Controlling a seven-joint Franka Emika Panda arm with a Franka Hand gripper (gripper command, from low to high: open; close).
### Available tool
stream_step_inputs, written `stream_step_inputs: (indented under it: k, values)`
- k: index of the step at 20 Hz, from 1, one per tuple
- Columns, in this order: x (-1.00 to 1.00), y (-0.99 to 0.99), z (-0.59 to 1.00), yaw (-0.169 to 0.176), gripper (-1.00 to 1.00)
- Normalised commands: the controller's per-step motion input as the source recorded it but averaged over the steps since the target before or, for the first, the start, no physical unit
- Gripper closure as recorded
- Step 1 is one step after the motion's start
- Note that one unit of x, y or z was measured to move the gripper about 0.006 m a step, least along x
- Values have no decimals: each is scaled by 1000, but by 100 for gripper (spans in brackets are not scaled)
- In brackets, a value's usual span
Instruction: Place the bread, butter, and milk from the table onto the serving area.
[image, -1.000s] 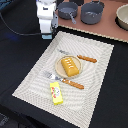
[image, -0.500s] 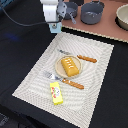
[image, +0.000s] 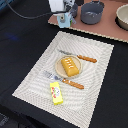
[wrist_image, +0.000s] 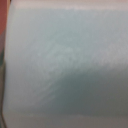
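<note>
My gripper (image: 63, 14) hangs at the far edge of the scene, shut on the milk (image: 64, 21), a pale blue-and-white carton held just beyond the far edge of the serving area (image: 95, 95). The wrist view is filled by the carton's pale side (wrist_image: 64, 64); no fingers show there. The bread (image: 70, 66), a golden-orange loaf, lies on the round tan plate (image: 58, 71) in the middle of the placemat. The butter (image: 56, 93), a yellow box with a red mark, lies on the placemat near its front edge.
A fork (image: 49, 75) and a knife (image: 81, 58) with orange handles flank the plate. Behind the placemat is a pinkish-brown board (image: 107, 27) with a grey pot (image: 92, 13) and a second pot (image: 123, 16) at the exterior view's right. The tabletop is dark.
My gripper has moved toward the exterior view's right with the milk in it. The bread and the butter have not moved.
</note>
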Motion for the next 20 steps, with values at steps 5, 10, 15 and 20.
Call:
stream_step_inputs:
  k: [5, 10, 15, 20]
  values:
    - [1000, -4, 205, -44, 100]
    - [1000, -56, 49, -54, 100]
    - [923, -27, -23, -59, 100]
    - [617, 34, -119, -18, 100]
